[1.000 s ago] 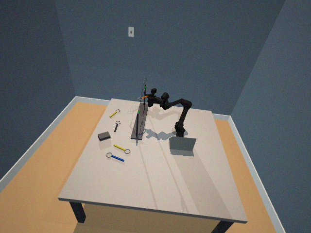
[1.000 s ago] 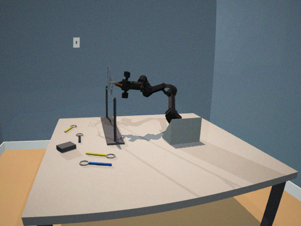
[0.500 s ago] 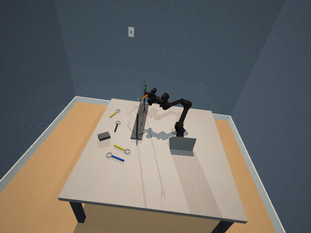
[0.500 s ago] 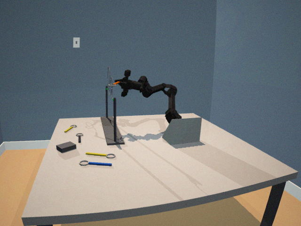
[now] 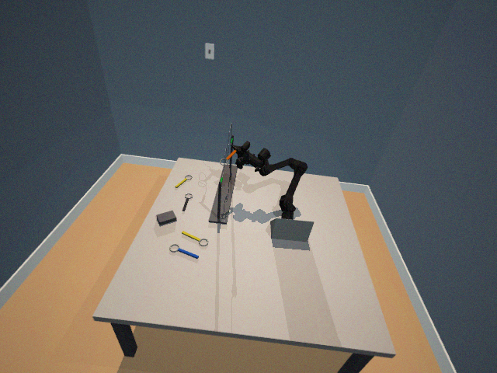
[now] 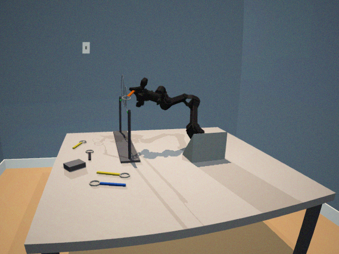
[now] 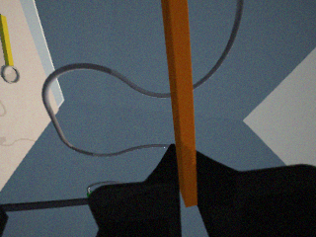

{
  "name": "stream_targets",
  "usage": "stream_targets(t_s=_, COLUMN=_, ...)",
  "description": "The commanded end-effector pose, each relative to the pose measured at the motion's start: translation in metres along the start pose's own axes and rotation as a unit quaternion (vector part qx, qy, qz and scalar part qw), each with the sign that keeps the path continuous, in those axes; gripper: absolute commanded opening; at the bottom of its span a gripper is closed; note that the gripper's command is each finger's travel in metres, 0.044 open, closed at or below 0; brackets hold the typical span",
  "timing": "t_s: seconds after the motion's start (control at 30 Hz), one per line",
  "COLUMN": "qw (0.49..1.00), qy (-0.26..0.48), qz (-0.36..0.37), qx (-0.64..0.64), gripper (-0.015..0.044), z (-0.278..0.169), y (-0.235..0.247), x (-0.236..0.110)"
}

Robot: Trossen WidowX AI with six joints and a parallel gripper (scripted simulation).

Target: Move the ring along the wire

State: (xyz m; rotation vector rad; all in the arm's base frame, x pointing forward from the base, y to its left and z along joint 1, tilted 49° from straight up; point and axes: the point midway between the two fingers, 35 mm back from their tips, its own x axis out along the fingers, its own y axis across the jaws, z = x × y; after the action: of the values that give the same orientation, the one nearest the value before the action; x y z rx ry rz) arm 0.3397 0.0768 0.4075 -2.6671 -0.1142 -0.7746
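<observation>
Jaws of the gripper (image 6: pixel 134 92) are clamped on the orange handle (image 6: pixel 131 93), held high above the tabletop (image 6: pixel 175 197). The ring (image 6: pixel 126 97) sits level beside the far post (image 6: pixel 119 115), around the wire (image 7: pixel 99 150) in its upper stretch. In the wrist view the handle runs straight up from the jaws.
</observation>
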Motion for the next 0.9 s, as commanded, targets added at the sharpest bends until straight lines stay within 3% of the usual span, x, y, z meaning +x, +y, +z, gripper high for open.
stream_targets(t_s=0.0, qw=1.0, qy=-0.002, qz=-0.008, qx=-0.014, gripper=-0.015, z=0.0, y=0.002, x=0.0)
stream_targets(t_s=0.87, qw=0.987, qy=0.02, qz=0.077, qx=0.139, gripper=-0.015, z=0.004, y=0.064, x=-0.011)
